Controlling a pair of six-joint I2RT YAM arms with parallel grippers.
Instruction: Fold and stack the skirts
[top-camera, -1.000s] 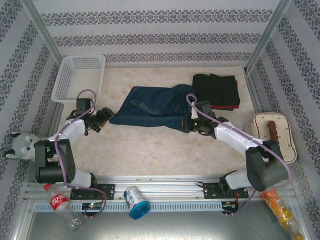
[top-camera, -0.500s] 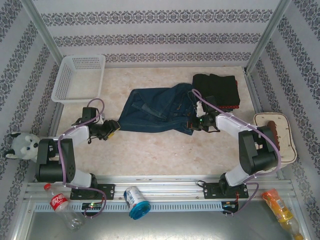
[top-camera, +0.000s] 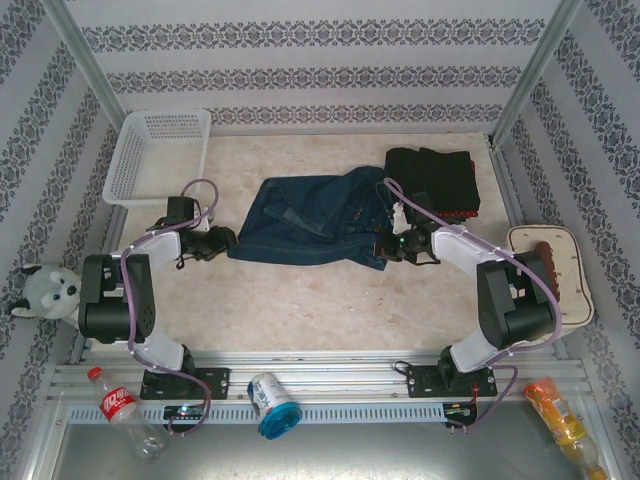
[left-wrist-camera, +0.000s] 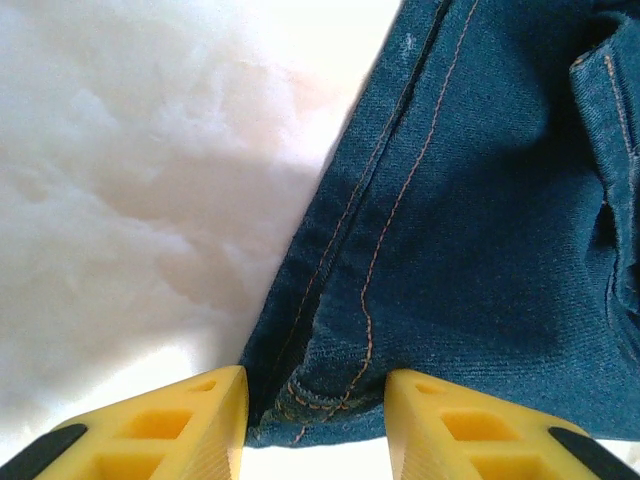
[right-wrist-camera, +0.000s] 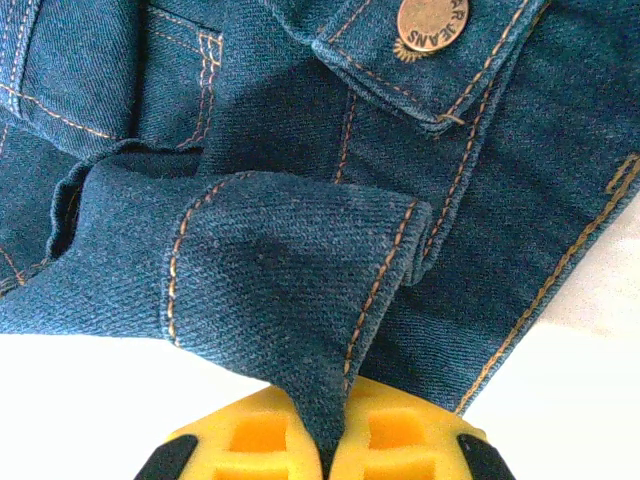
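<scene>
Evidently the step in hand is taking the denim skirt (top-camera: 310, 222) by both ends for a fold. It lies spread in the middle of the table (top-camera: 300, 300). The right gripper (right-wrist-camera: 335, 425) is pressed together on a fold of denim at the skirt's right edge. The left gripper (left-wrist-camera: 315, 385) stands spread, with the skirt's left corner between its fingers, not yet pinched. Next, I think, it must close there.

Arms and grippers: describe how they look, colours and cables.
The left arm and right arm have white links, black joints and a lilac cable looping along each. The left gripper and right gripper have yellow plastic fingers with hollow cells and black edges. A green light glows near the right wrist.
</scene>
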